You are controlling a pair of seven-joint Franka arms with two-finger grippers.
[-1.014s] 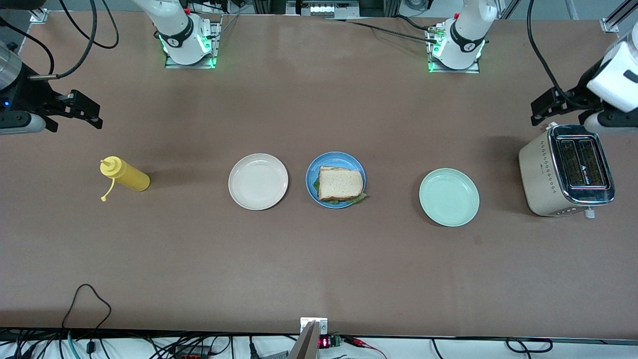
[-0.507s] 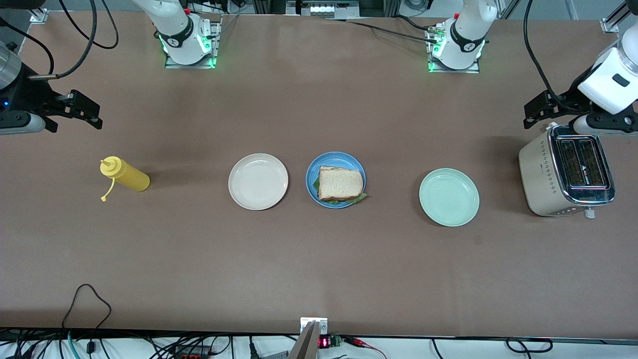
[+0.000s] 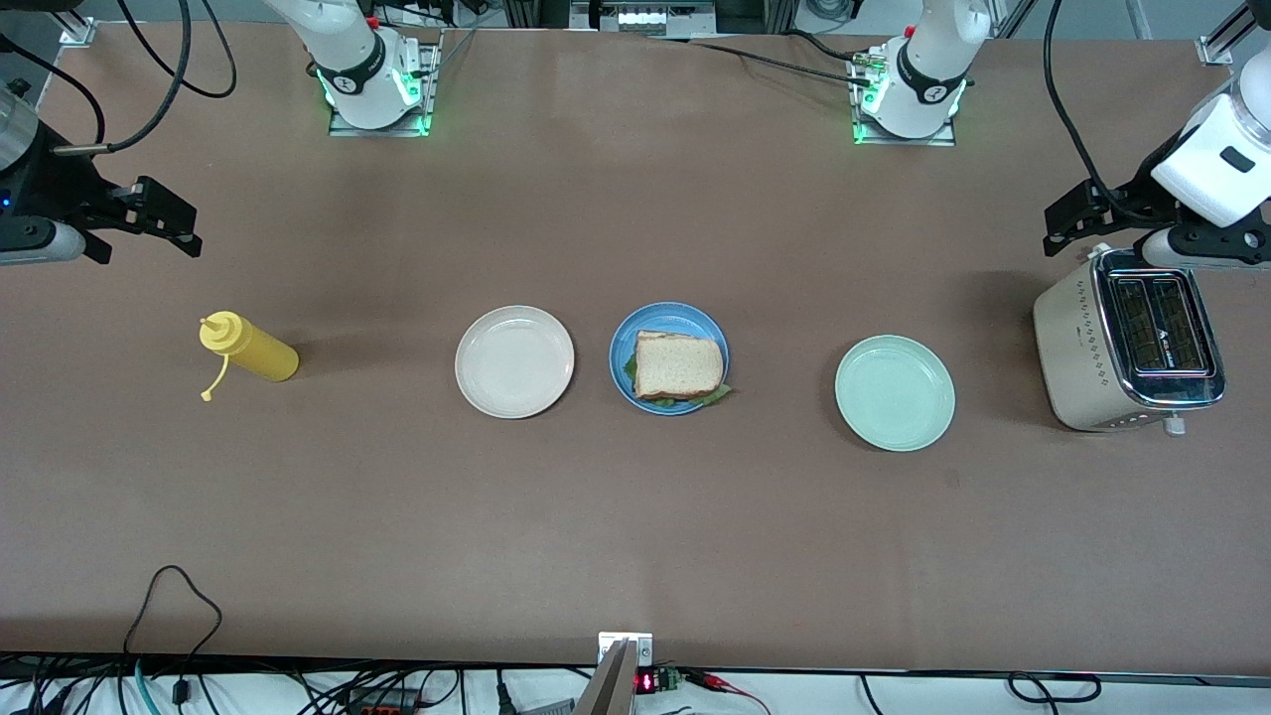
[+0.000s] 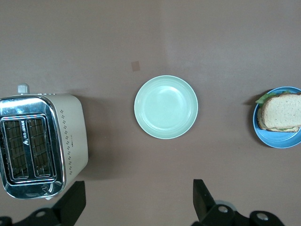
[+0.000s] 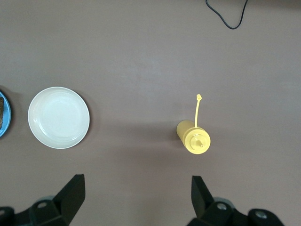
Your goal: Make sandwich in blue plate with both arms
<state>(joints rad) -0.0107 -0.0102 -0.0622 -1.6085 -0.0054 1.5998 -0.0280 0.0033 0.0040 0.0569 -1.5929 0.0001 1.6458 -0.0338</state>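
Observation:
The sandwich point(image 3: 679, 365), bread slices with green lettuce showing at the edges, lies on the blue plate point(image 3: 669, 314) at the table's middle. It also shows in the left wrist view point(image 4: 281, 112) on the blue plate point(image 4: 277, 139). My left gripper point(image 3: 1074, 216) is open and empty, up in the air beside the toaster; its fingers point(image 4: 75, 200) stand wide apart. My right gripper point(image 3: 164, 218) is open and empty, up in the air at the right arm's end of the table, with its fingers point(image 5: 73, 190) wide apart.
A beige plate point(image 3: 514, 360) lies beside the blue plate toward the right arm's end. A pale mint green plate point(image 3: 894, 392) lies toward the left arm's end. A toaster point(image 3: 1127, 341) stands at the left arm's end. A yellow squeeze bottle point(image 3: 248, 348) stands at the right arm's end.
The left arm has shifted only very slightly and then stopped. The right gripper has shifted slightly. The sandwich and plates have not moved.

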